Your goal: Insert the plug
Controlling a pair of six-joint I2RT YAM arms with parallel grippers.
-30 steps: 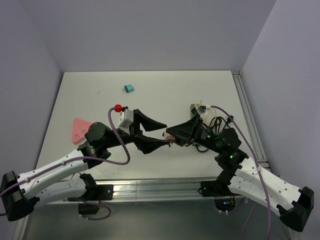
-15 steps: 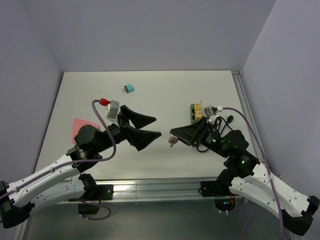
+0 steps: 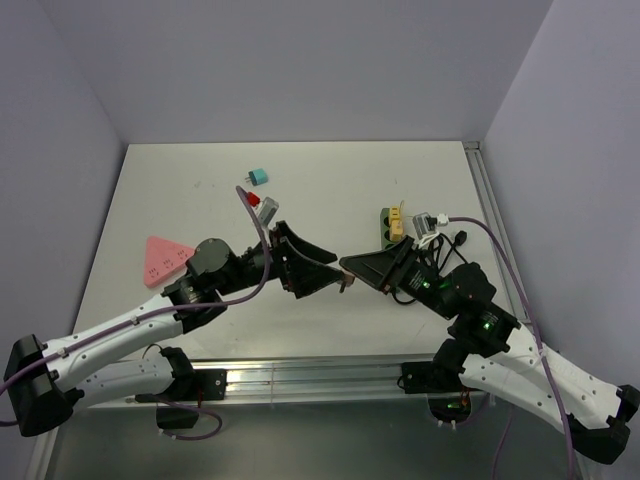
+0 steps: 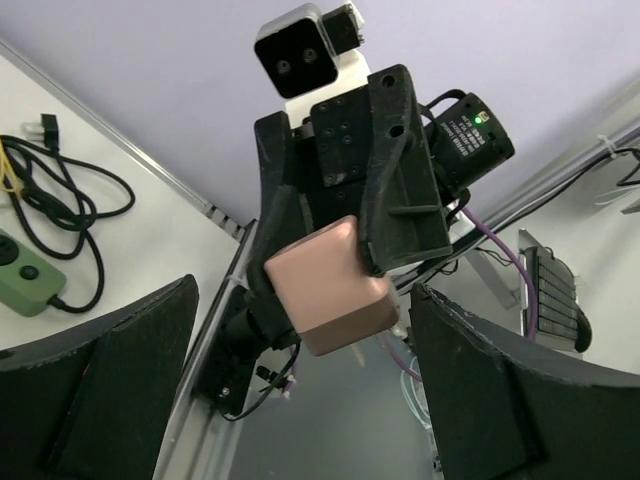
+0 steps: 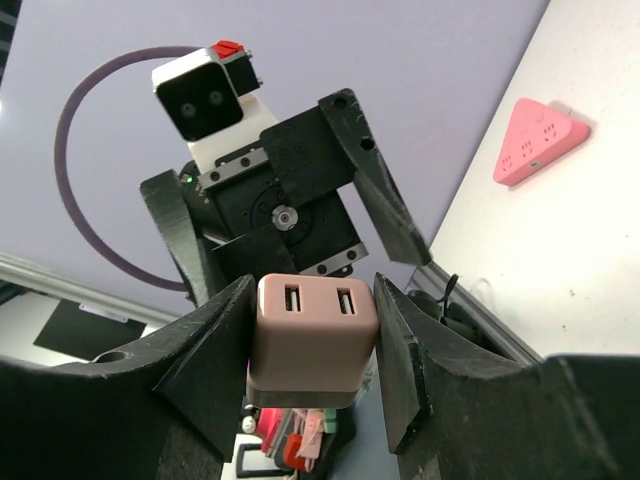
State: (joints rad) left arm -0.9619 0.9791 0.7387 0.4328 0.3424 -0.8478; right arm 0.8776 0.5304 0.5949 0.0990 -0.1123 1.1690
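Though lilac-walled, white table (image 3: pixel 330 180); pink plug (image 5: pixel 312 340) aloft

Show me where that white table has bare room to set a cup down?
Bare: the far right corner behind the green power strip, and the far left stretch between the teal plug and the pink triangular socket. Crowded: the middle, where the left arm and right arm meet, and the cables beside the strip.

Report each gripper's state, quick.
Left gripper: open, fingers wide apart, holding nothing.
Right gripper: closed on the pink plug.
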